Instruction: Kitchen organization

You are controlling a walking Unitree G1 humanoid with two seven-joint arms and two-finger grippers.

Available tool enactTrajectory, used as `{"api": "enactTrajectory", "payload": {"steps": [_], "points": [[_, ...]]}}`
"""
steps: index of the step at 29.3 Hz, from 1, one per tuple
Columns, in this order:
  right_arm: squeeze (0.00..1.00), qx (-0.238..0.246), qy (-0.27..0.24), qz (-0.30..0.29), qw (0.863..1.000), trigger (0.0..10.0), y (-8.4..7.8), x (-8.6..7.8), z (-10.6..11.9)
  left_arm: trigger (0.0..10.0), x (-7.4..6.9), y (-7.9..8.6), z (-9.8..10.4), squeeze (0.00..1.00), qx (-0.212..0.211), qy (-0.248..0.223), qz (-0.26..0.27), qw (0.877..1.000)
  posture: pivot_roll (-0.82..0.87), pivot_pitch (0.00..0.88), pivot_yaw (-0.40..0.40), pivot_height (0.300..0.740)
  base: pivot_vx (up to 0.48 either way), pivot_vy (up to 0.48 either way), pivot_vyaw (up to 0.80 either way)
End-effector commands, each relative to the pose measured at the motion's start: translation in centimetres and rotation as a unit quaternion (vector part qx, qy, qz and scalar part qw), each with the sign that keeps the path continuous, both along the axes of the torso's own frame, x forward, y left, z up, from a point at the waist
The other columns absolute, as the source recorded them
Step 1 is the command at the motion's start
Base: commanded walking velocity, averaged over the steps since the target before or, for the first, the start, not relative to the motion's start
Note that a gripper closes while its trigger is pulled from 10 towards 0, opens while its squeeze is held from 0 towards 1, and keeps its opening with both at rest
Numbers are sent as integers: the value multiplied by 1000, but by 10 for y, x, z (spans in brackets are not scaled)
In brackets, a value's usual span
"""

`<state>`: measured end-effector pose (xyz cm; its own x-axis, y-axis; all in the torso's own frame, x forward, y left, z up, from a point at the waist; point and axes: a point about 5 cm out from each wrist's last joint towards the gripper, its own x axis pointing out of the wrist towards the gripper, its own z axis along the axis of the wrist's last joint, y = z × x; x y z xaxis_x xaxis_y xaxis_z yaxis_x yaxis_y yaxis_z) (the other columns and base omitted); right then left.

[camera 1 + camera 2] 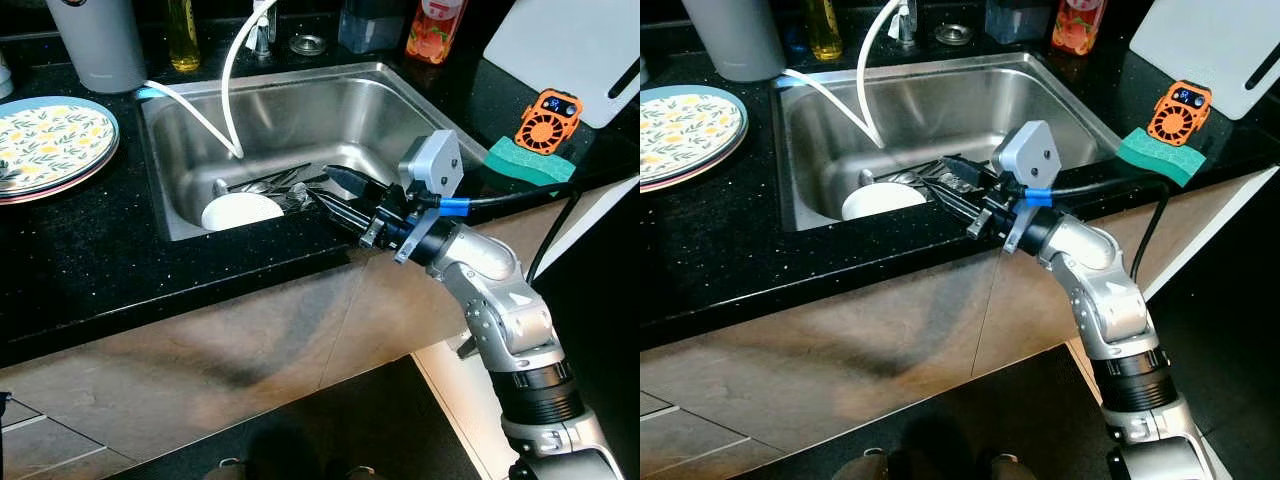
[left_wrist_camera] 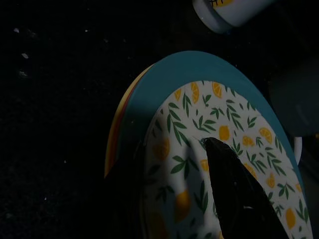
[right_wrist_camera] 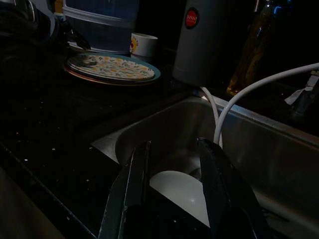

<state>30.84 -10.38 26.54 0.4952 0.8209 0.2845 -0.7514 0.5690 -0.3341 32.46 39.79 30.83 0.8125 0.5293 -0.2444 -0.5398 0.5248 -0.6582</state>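
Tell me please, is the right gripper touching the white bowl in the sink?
Apart: in the right wrist view the open right gripper hangs above the white bowl, empty.

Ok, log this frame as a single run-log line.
right gripper: open, empty, over sink front edge | target: white bowl in sink | left gripper: above lemon plate

Cutlery (image 1: 268, 184) jumbled, partly behind bowl (image 1: 241, 211)
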Motion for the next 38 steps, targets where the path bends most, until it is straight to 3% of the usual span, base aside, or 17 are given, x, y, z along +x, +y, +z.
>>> {"api": "enactTrajectory", "payload": {"steps": [1,9,10,11,12,13,16,20,23,25,26,29,34,35,36,38], "points": [[0,-2,-11,10,1000,10000,1,-4,6,10000,6,-6,-17,0,-23,24,-10,999,152,129,-55,740,0,0,0],[0,0,-14,8,1000,10000,1,-4,8,10000,11,-12,-28,0,-45,29,-10,998,149,124,-53,740,0,0,0],[0,0,-14,7,1000,10000,0,-4,8,9059,11,-12,-33,0,-56,32,-5,998,149,124,-53,740,0,0,0],[0,0,-14,7,1000,10000,0,-4,8,9059,11,-12,-33,0,-56,32,-5,998,149,124,-53,740,0,0,0],[0,0,-14,7,1000,10000,0,-4,8,6039,10,-11,-35,0,-59,32,-4,998,149,124,-53,740,0,0,0],[0,0,-14,5,1000,10000,-1,-4,9,39,10,-11,-36,0,-62,32,-1,998,142,126,-55,740,0,0,0],[0,0,-15,4,1000,10000,-1,-3,9,0,10,-10,-37,0,-64,28,2,998,142,126,-55,740,0,0,0],[0,1,-16,1,1000,10000,-2,-2,10,0,11,-10,-33,0,-65,13,2,998,143,129,-57,740,0,0,0],[0,4,-16,-2,1000,10000,-2,-2,10,0,11,-10,-22,0,-30,-13,3,999,143,129,-57,740,0,0,0],[0,17,-18,-20,1000,10000,-4,1,11,0,9,-9,6,0,13,-95,9,995,143,134,-53,740,0,0,0],[0,17,-18,-20,1000,10000,-4,1,11,0,9,-9,6,0,13,-95,9,995,143,134,-53,740,0,0,0],[0,30,-19,-34,999,10000,-7,3,14,0,3,-11,35,0,84,-155,17,984,143,134,-53,740,0,0,0],[0,32,-19,-36,999,10000,-7,3,14,0,2,-12,40,0,99,-166,19,981,143,134,-53,740,0,0,0],[0,37,-20,-43,998,10000,-9,4,15,10000,4,-24,51,0,112,-201,-25,973,143,136,-55,740,0,0,0],[0,44,-22,-53,997,10000,-11,4,17,10000,7,-53,61,0,152,-229,-115,954,142,138,-50,740,0,0,0],[0,66,-26,-79,994,10000,-16,5,20,10000,1,-112,66,0,255,-273,-263,889,142,140,-52,740,0,0,0]]}}
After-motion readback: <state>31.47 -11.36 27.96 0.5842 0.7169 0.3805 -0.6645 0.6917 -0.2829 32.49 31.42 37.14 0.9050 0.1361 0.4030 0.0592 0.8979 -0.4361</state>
